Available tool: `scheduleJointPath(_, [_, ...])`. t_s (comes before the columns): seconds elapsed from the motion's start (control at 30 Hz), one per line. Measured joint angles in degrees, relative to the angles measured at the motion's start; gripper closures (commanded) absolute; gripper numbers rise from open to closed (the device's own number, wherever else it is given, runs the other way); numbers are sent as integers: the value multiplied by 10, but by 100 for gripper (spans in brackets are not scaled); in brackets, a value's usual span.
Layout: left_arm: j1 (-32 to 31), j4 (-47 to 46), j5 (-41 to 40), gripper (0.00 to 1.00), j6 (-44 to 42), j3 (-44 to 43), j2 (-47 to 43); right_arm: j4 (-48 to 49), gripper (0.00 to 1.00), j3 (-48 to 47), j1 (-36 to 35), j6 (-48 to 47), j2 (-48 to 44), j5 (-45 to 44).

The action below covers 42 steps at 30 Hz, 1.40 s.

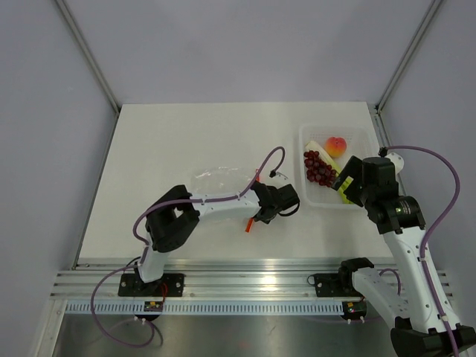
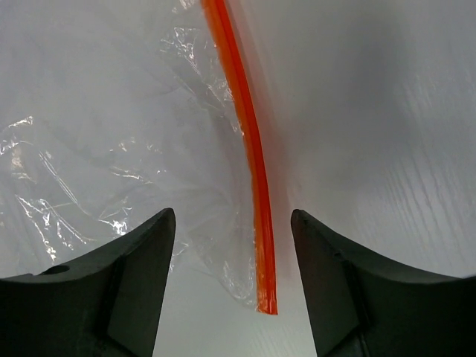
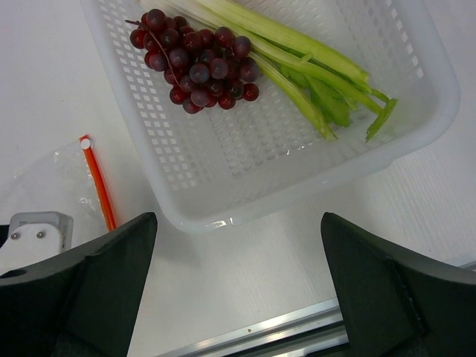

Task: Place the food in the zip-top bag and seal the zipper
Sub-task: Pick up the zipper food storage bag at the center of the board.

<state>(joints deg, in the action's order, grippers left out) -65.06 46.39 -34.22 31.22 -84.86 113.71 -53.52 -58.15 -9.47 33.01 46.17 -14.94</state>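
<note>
The bag (image 1: 214, 181) lies flat and crumpled on the table (image 1: 171, 134), a little left of centre. Its zipper (image 2: 253, 156) runs along the bag's right edge, and in the top view the strip's near end pokes out from under the left arm. The left gripper (image 2: 232, 223) sits low over that edge with its 2 fingers (image 2: 119, 290) spread wide, holding nothing. The zipper lies in the gap, closer to 1 finger, while the clear film spreads toward the other. Whether the fingertips touch the table cannot be told. All the food is in the white basket (image 3: 245, 160) at the table's right side, close to the bag but not touching it. The grapes (image 3: 197, 63) lie toward the basket's left wall, the stalks (image 3: 297, 56) lie against them and slant across the floor, and the peach (image 1: 336, 146) sits at the far end. The right gripper (image 3: 238, 217) hangs above the basket's near edge, jaws wide and empty. Its wrist view shows the zipper's end and a corner of the bag just left of the basket.
</note>
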Motion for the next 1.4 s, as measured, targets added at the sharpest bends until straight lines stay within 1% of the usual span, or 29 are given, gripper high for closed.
scheduleJointPath(0.17, [16,-20,-6,40,-16,0,28,-3,0,0,0,1,0,8])
scheduleJointPath(0.2, [19,-25,-6,44,-19,0,34,-4,1,0,0,2,0,9])
scheduleJointPath(0.27, [27,-35,-5,48,-25,1,42,-4,1,0,0,3,0,10])
scheduleJointPath(0.3, [30,-42,-3,53,-28,3,43,-4,0,-1,0,3,1,10])
scheduleJointPath(0.37, [40,-63,5,59,-34,13,44,-4,1,-2,0,3,1,11])
scheduleJointPath(0.4, [46,-74,10,68,-38,19,44,-4,1,-2,0,3,1,11])
scheduleJointPath(0.5, [65,-106,26,80,-45,35,38,-4,0,-3,0,3,3,11])
scheduleJointPath(0.53, [69,-115,33,88,-45,42,34,-4,0,-3,0,3,4,11])
scheduleJointPath(0.6, [85,-134,52,99,-48,56,25,-4,1,-3,0,3,8,11])
scheduleJointPath(0.8, [110,-149,120,100,-51,98,-25,-3,0,-3,0,2,19,44])
scheduleJointPath(0.93, [122,-151,179,100,-47,123,-90,3,0,-3,-3,2,35,87])
scheduleJointPath(1.0, [129,-151,206,100,-43,130,-128,12,0,-4,-15,6,42,102])
scheduleJointPath(1.07, [137,-153,238,100,-36,135,-170,21,2,-8,-39,14,50,115])
scheduleJointPath(1.13, [145,-159,266,100,-26,138,-207,35,6,-13,-72,25,59,117])
scheduleJointPath(1.17, [149,-164,280,100,-21,140,-223,45,7,-15,-90,32,65,120])
scheduleJointPath(1.2, [154,-168,295,100,-16,142,-238,54,11,-15,-105,39,70,120])
scheduleJointPath(1.23, [157,-172,310,100,-11,143,-251,66,12,-15,-127,46,77,119])
scheduleJointPath(1.27, [160,-177,323,100,-7,146,-261,80,13,-15,-150,58,87,119])
scheduleJointPath(1.3, [162,-182,335,100,-3,148,-269,92,17,-15,-169,67,96,120])
scheduleJointPath(1.4, [168,-196,368,100,9,156,-277,133,20,-15,-216,94,129,116])
